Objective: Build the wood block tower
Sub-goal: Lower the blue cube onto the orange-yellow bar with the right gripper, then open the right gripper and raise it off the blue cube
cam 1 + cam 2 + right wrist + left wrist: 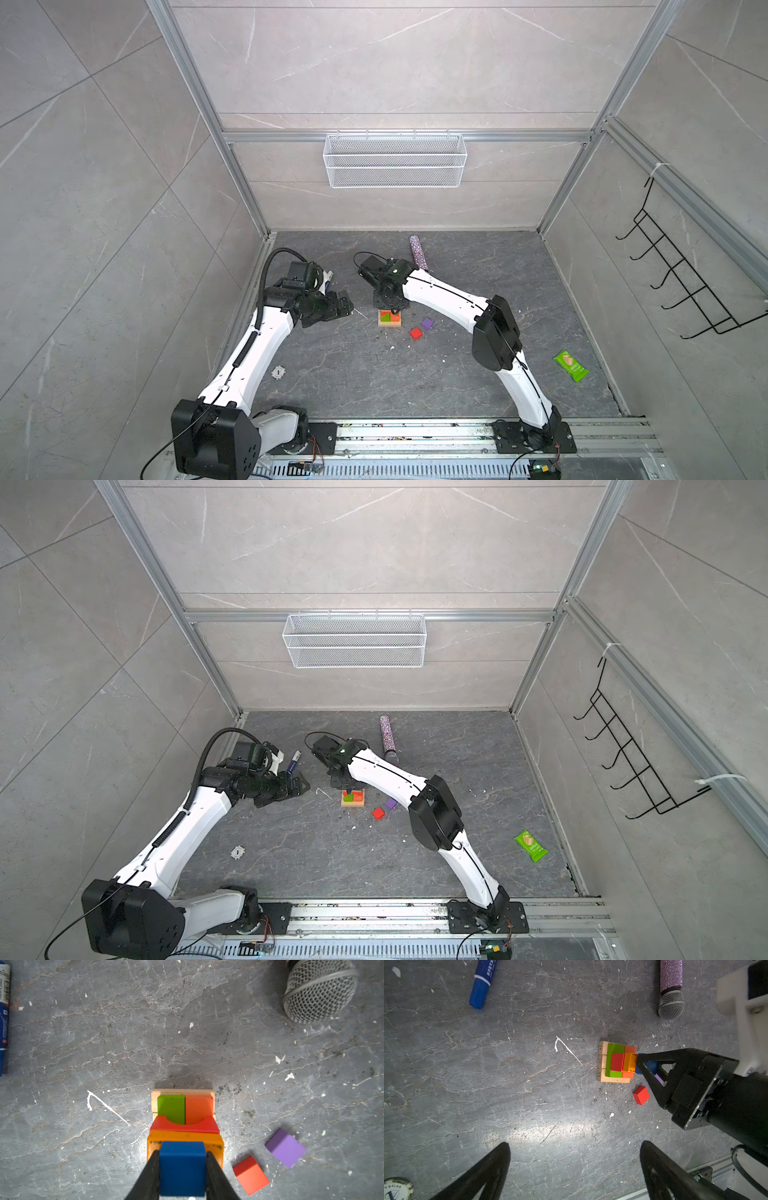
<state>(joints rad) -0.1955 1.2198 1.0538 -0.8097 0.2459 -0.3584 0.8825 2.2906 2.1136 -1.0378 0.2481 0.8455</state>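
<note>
1. The left fingers stand wide apart and empty over the dark grey stone desk, left of the stepped tower of tan, green, orange and red wood blocks.
2. The tower stands mid-desk.
3. The right fingers are clamped on the sides of a blue wooden cube, directly over the tower's orange top block.
4. A red wooden cube and a purple wooden cube lie loose just right of the tower.

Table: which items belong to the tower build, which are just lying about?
Job: tower; blue cube, gripped by right gripper; loose red cube; purple cube.
Lying about: blue marker; glittery microphone; green snack packet; poker chip.
</note>
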